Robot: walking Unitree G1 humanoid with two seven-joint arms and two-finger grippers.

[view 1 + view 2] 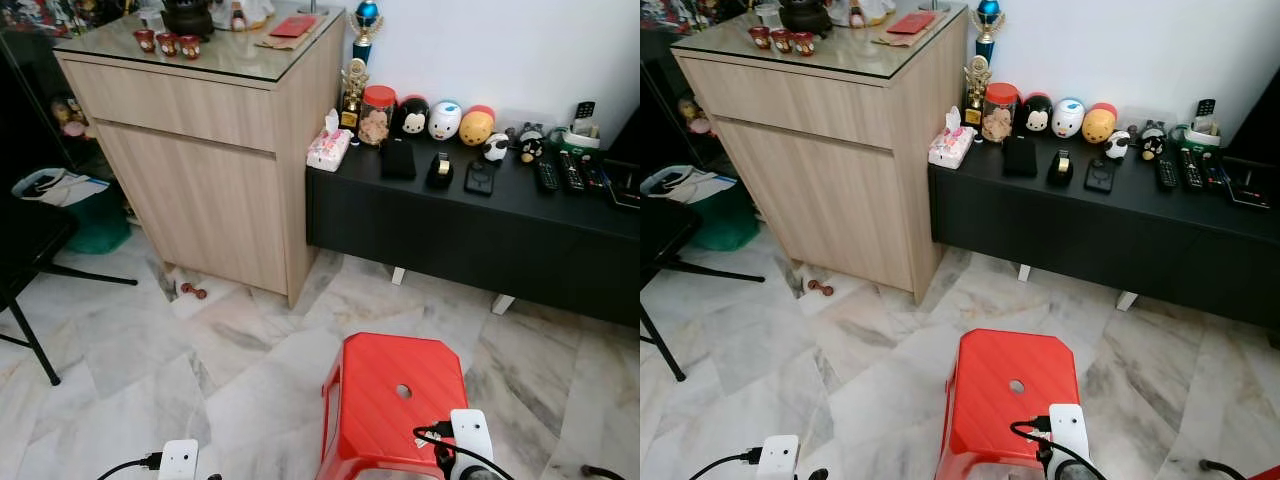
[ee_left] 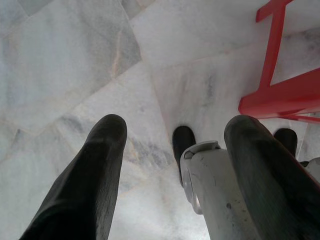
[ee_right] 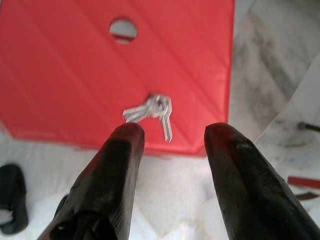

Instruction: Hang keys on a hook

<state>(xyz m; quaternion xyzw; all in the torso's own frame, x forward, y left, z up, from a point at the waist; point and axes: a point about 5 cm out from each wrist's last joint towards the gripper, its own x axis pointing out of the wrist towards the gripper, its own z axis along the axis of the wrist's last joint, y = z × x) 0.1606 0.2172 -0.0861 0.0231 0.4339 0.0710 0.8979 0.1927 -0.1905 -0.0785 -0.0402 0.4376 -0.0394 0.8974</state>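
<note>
Lying on the red stool (image 3: pixel 75 75), keys (image 3: pixel 150 111) (silver bunch), right tool (image 3: pixel 172 132) above, fingers spread, empty.

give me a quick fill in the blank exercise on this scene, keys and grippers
The keys lie on top of the ____ stool.
The right gripper hovers above the keys with its fingers ____.
The stool's top has a round ____ in it.
The left gripper points down at the ____ floor.
Missing words: red; open; hole; marble

No readable text, labels or nos. anywhere. Red packet (image 1: pixel 293 27) at back right corner of wooden cabinet (image 1: pixel 200 150) top has markings, too small/blurred to read.
</note>
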